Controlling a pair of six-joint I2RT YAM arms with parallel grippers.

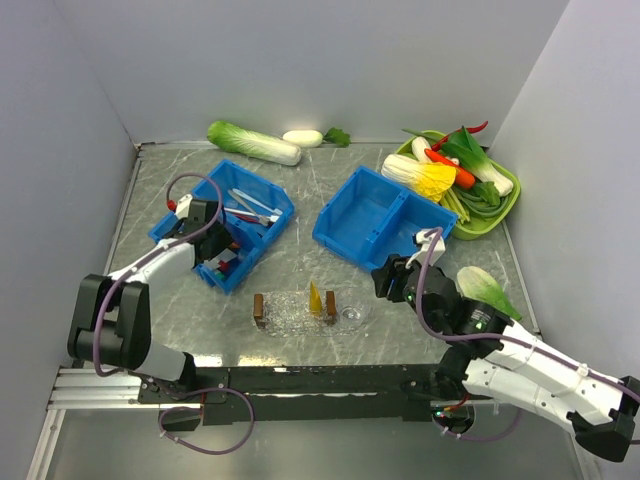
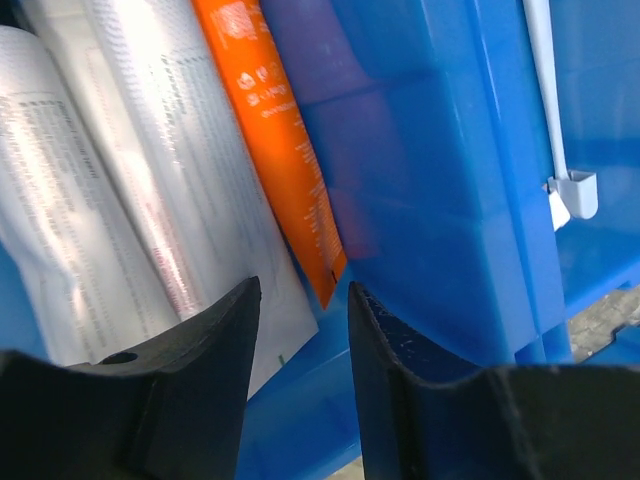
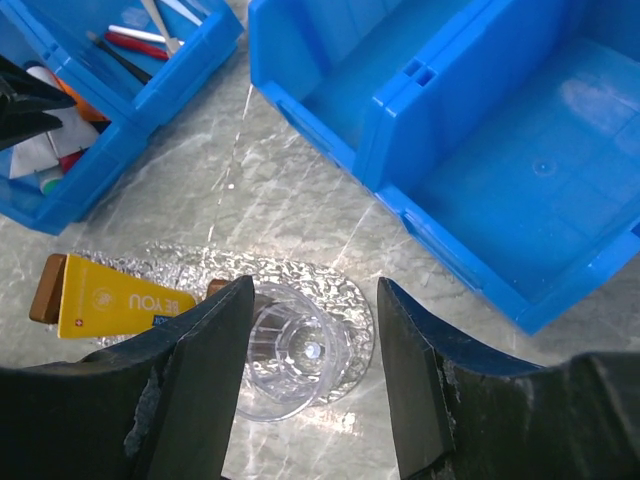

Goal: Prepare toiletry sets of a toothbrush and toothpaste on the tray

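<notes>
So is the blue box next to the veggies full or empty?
Empty. Both compartments of the blue box show only bare blue floor in the top view, and the right wrist view agrees.

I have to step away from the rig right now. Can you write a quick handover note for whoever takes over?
Left gripper: down in the left blue bin, jaws narrowly apart at the end of the orange tube. Grip unclear.
Right gripper: open, hovering well above the table beside the right blue box.
Done: a yellow tube stands on the tray.
To do: no toothbrush is visible on the tray. The toothbrushes are in the bin's far compartment. Pair one with the tube, then build further sets.
</notes>
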